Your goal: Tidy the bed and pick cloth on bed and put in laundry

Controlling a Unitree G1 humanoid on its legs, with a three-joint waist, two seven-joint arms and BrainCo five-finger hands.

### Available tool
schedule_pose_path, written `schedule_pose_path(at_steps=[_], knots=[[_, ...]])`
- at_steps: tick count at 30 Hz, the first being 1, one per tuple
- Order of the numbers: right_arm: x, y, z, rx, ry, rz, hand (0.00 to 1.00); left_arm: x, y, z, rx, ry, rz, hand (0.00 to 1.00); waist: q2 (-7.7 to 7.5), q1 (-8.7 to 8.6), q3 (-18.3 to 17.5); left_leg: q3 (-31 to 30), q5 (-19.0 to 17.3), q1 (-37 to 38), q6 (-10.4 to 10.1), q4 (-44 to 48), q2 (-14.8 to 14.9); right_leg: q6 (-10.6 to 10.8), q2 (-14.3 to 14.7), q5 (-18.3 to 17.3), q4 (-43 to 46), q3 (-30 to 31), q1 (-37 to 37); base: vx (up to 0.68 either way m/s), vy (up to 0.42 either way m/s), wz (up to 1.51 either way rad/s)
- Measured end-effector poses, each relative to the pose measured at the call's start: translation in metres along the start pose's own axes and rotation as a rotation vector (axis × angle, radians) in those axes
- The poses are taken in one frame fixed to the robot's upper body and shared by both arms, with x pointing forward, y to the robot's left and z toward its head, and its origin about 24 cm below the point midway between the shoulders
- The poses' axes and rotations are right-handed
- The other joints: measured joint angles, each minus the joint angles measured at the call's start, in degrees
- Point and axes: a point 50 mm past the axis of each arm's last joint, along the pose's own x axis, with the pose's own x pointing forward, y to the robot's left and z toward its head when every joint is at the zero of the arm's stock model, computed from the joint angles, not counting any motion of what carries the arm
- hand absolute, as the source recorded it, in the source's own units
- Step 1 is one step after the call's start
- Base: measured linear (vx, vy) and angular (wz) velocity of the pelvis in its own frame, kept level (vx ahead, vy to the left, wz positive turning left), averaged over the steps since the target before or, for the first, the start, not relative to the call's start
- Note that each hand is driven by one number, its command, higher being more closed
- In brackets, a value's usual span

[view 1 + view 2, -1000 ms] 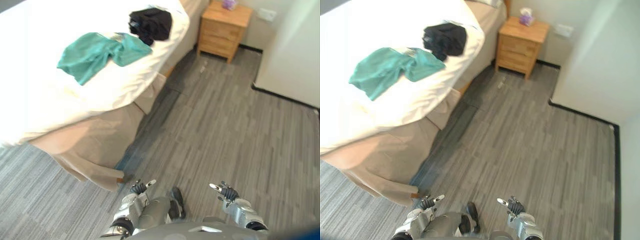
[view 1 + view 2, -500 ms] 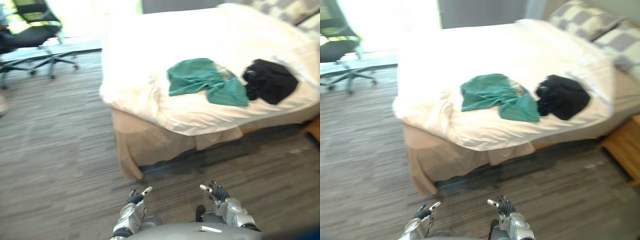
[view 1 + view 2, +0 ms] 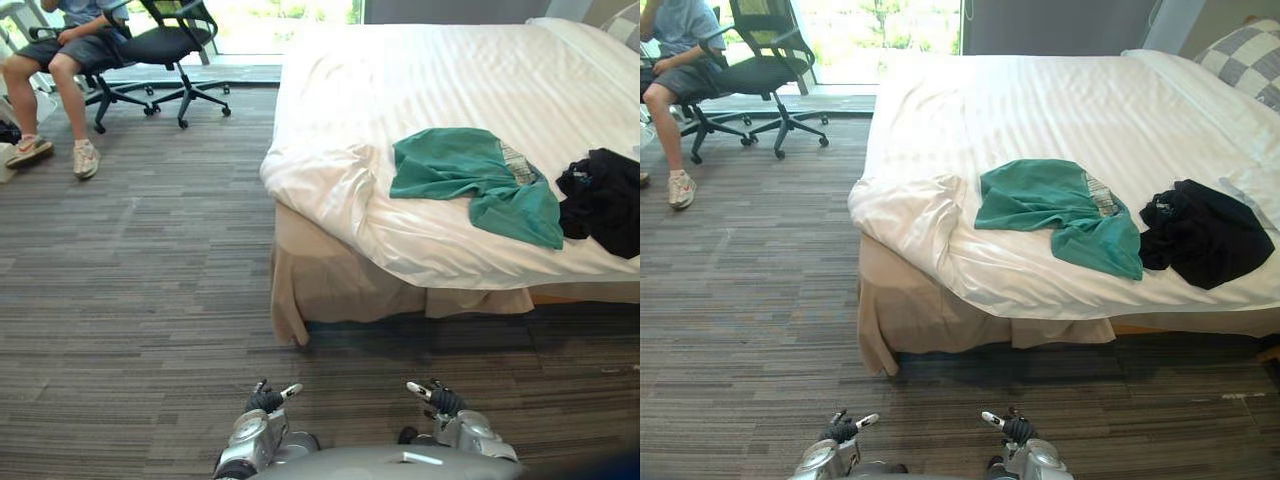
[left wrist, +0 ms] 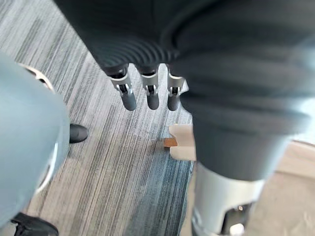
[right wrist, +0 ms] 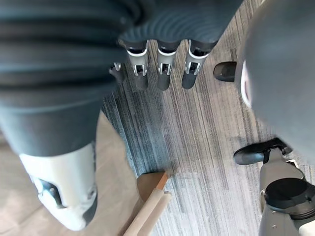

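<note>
1. The left hand (image 3: 264,402) hangs low in front of the robot over the carpeted floor (image 3: 130,300); in its wrist view its fingers (image 4: 152,94) are straight and slack, with nothing between them.
2. The right hand (image 3: 438,399) hangs level with it, just to its right; its fingers (image 5: 163,74) are equally relaxed and empty.
3. Both hands are well apart from the bed (image 3: 450,70), with a strip of floor and the tan bed skirt (image 3: 340,290) between.
4. The green cloth (image 3: 468,178) lies on the white cover near the bed's close edge, ahead of the hands and off to the right. Its long axis runs roughly along that edge and slants toward the edge at its right end.
5. The black cloth (image 3: 606,200) lies farther right, just beside the green cloth's right end.
6. Judged from this layout, the right hand is the nearer one to both cloths, and the robot would need to close in on the bed and shift right before either hand can reach.
7. Far off to the left, a person (image 3: 62,55) sits on an office chair (image 3: 168,45), clear of the likely path.
</note>
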Motion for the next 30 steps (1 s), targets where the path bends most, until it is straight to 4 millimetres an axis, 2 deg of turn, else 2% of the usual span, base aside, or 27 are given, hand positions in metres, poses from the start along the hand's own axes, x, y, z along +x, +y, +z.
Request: schedule_pose_path(at_steps=[3, 5, 7, 9, 11, 13, 17, 24, 27, 29, 30], knots=[[0.0, -0.004, 0.0, 0.019, -0.001, -0.023, 0.0, 0.001, 0.0, 0.003, 0.019, -0.004, -0.003, 0.0, 0.1, 0.52, 0.0, 1.6, -0.6, 1.5, -0.6, -0.8, 0.8, -0.1, 1.0, 0.0, 0.0, 2.2, -0.1, 0.0, -0.042, -0.38], [0.0, -0.007, 0.002, 0.038, -0.008, -0.045, 0.0, 0.002, -0.005, 0.004, 0.014, 0.016, -0.027, 0.0, -0.26, 0.08, 0.0, 1.7, -1.1, 1.8, -0.4, -1.0, 0.2, 0.0, 0.8, -1.0, 1.1, 2.6, -0.7, 0.0, 0.004, -0.17], [-0.002, -0.019, 0.003, 0.069, -0.013, -0.081, 0.0, 0.003, -0.013, 0.007, 0.088, 0.027, -0.078, 0.0, -1.39, -0.64, 0.6, 1.9, -2.1, 3.1, 0.0, -2.0, -1.4, 0.5, -1.8, -4.9, 9.1, 2.9, -4.6, 0.02, 0.068, -0.03], [-0.002, -0.021, 0.005, 0.065, -0.022, -0.085, 0.0, 0.003, -0.011, 0.01, 0.116, 0.02, -0.079, 0.0, -2.6, -1.17, 1.1, 3.1, -2.2, 4.4, -0.2, -3.0, -2.6, 0.5, -3.0, -6.5, 13.7, 2.9, -6.5, 0.04, 0.06, -0.23], [-0.002, -0.02, 0.005, 0.055, -0.025, -0.079, 0.0, 0.004, -0.003, 0.013, 0.128, 0.017, -0.065, 0.0, -3.17, -1.31, 1.5, 3.9, -2.0, 4.6, 0.1, -2.8, -2.7, 0.6, -2.8, -6.4, 13.7, 3.0, -7.0, 0.07, 0.047, -0.29], [-0.001, -0.018, 0.005, 0.032, -0.028, -0.066, 0.0, 0.005, 0.003, 0.014, 0.16, 0.021, -0.05, 0.0, -3.48, -2.48, 1.3, 3.2, -1.9, 3.9, 0.3, -2.6, -2.6, 0.8, -1.7, -4.8, 9.8, 3.0, -5.8, 0.12, 0.044, -0.12], [0.0, -0.014, 0.007, 0.008, -0.036, -0.049, 0.0, 0.009, 0.002, 0.028, 0.189, 0.009, -0.039, 0.0, -3.1, -2.91, 1.2, 1.4, -1.7, 0.2, 0.5, -2.8, -2.1, 0.5, 0.5, 2.9, -3.5, 3.9, -3.6, 0.11, 0.037, -0.14], [-0.002, -0.012, -0.001, 0.05, -0.025, -0.046, 0.0, 0.008, -0.009, 0.017, 0.154, 0.042, -0.051, 0.0, -2.66, -2.25, 1.2, 2.2, -1.7, 2.6, 0.5, -3.0, -2.3, 0.5, -0.1, 3.7, -4.1, 5.2, -1.3, 0.04, 0.032, -0.05], [-0.001, -0.008, 0.0, 0.052, -0.027, -0.035, 0.0, 0.007, -0.005, 0.013, 0.127, 0.055, -0.028, 0.0, -2.64, -1.86, 1.2, 3.5, -1.7, 1.9, 0.5, -1.7, -2.3, 0.6, -0.4, 3.6, -4.1, 5.1, -1.6, 0.0, 0.0, 0.0], [-0.001, -0.008, 0.0, 0.048, -0.028, -0.031, 0.0, 0.006, -0.003, 0.009, 0.085, 0.059, -0.008, 0.0, -2.68, -1.84, 1.3, 3.5, -1.8, -1.4, 0.4, 5.7, -1.3, 0.5, -0.9, 3.5, -3.9, 4.9, -1.5, -0.02, -0.041, 0.08], [-0.001, -0.008, 0.001, 0.052, -0.031, -0.031, 0.0, 0.006, 0.001, 0.011, 0.033, 0.045, 0.006, 0.0, -2.35, -1.78, 1.5, 3.4, -2.0, -5.3, 0.0, 15.0, 0.9, -0.1, -0.7, 3.2, -4.0, 4.6, -0.5, -0.02, -0.114, 0.07]])
